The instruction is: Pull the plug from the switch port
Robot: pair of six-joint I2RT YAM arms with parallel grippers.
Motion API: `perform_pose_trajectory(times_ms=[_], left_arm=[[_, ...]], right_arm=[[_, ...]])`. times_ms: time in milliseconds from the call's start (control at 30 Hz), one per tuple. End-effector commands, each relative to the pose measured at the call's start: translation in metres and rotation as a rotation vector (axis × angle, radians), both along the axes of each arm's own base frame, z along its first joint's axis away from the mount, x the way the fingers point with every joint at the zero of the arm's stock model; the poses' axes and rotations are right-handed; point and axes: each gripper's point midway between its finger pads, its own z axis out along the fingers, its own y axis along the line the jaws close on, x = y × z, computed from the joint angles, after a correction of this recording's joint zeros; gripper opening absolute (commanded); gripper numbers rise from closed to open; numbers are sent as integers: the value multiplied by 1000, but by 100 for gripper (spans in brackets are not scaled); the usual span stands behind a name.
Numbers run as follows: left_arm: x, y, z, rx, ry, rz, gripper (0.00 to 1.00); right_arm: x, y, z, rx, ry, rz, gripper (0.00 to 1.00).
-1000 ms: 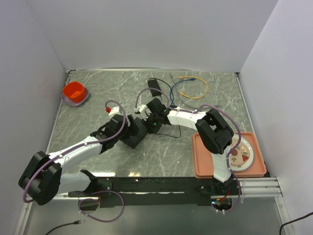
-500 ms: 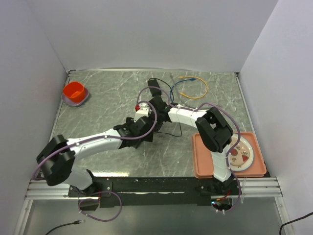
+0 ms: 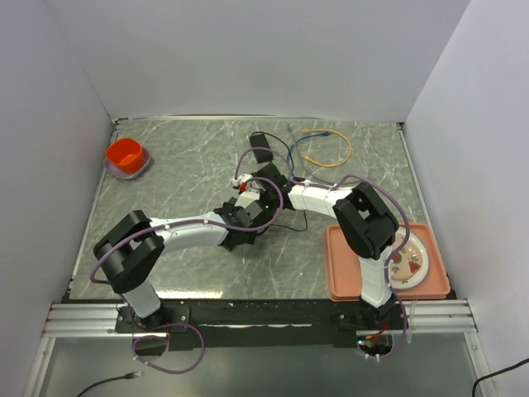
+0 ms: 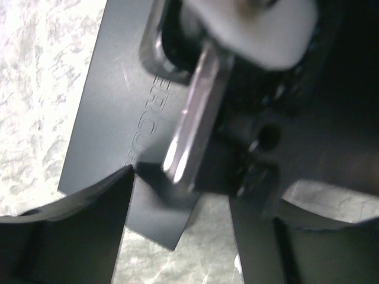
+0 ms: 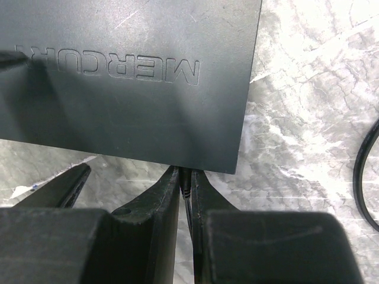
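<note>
Probably stiff and snug, the plug (image 5: 186, 184) sits pinched at its body in the narrowed right tool (image 5: 185, 173), while the left tool (image 4: 186, 195) spreads wide over the black box (image 5: 130, 77).

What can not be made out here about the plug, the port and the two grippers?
1. Switch port: the left gripper and right gripper cover the black box in the top view; the right wrist view shows only its top face.
2. Plug: right wrist view, just a dark sliver between the shut fingers; seated or out, unclear.
3. Left wrist view is blurred; whether the left gripper will clamp the box is unclear.
</note>
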Motion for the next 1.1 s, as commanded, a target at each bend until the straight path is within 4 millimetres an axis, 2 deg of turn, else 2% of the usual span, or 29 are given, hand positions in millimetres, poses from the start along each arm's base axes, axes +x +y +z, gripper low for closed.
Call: perform_pose_trajectory(times_ms=[0,133,333,400,533,600,633,767,800,867,967,1067], left_arm=[[0,15,-20,48,37,36,65],[-1,17,-26,14,55,44,46],[-6,19,-38,19,83,63,34],[-8,22,-43,26,93,84,33],[-18,36,-58,76,126,159,10],[-21,41,-65,100,144,192,2],[-24,44,-66,106,151,220,1],[-30,46,-62,60,141,261,17],[-29,45,-55,28,124,270,31],[-34,48,-52,19,116,269,44],[-38,48,-40,-47,82,280,99],[-43,48,-38,-106,77,296,97]], right_arm=[[-24,-14,-9,-19,87,-8,0],[-28,-13,-12,-7,103,-11,0],[-36,-14,-20,1,134,-26,0],[-40,-15,-23,11,146,-36,0],[-44,-16,-26,17,164,-42,0],[-44,-15,-26,17,161,-39,0],[-43,-16,-24,17,158,-40,0],[-42,-17,-23,8,145,-24,0],[-39,-17,-21,2,135,-24,0],[-39,-20,-22,-23,127,-7,0],[-31,-22,-19,-46,104,6,0],[-27,-20,-16,-58,85,36,0]])
